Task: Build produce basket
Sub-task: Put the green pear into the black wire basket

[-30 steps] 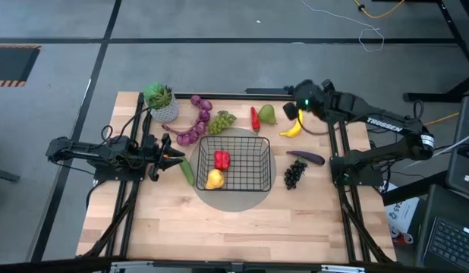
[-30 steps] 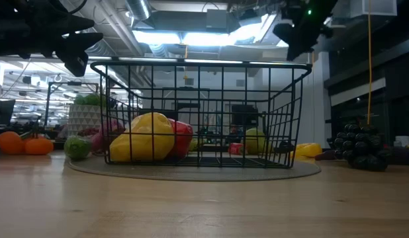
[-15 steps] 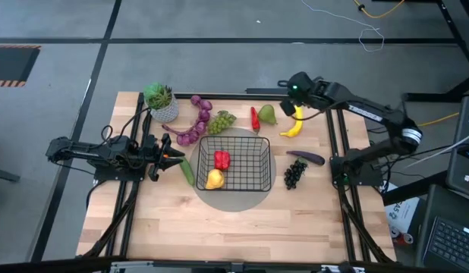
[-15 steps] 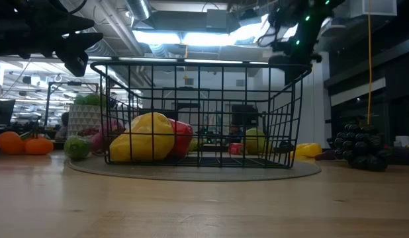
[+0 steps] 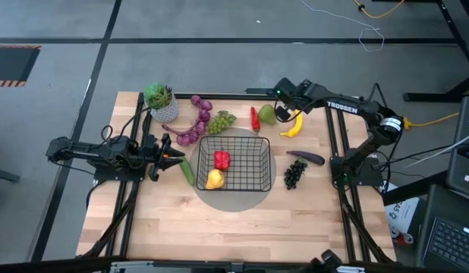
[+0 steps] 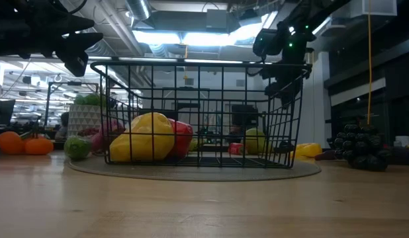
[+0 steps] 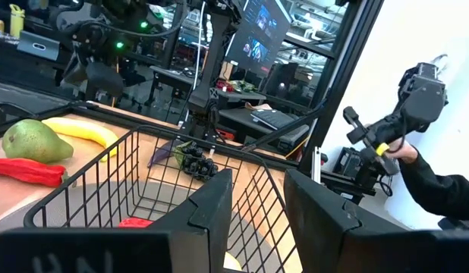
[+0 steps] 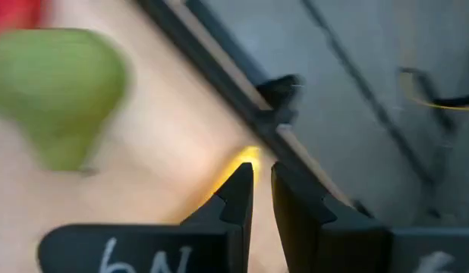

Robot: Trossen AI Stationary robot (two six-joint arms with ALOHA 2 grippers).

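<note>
Basket [image 5: 236, 161] sits at the middle of the high frame on its round grey mat [image 5: 236, 199], and you already have a red pepper [image 5: 221, 159] and a yellow fruit [image 5: 214, 180] inside it. Your right gripper [image 5: 281, 112] hangs in the upper right of centre, right by the green pear [image 5: 265, 114] and the banana [image 5: 292, 127], fingers a narrow slit apart and holding nothing (the wrist view shows bare table between them). Your left gripper [image 5: 171, 155] waits at left of centre, just beside the cucumber [image 5: 187, 171], jaws partly open and empty. Black grapes [image 5: 294, 174] and the aubergine [image 5: 306, 158] lie right of the basket.
</note>
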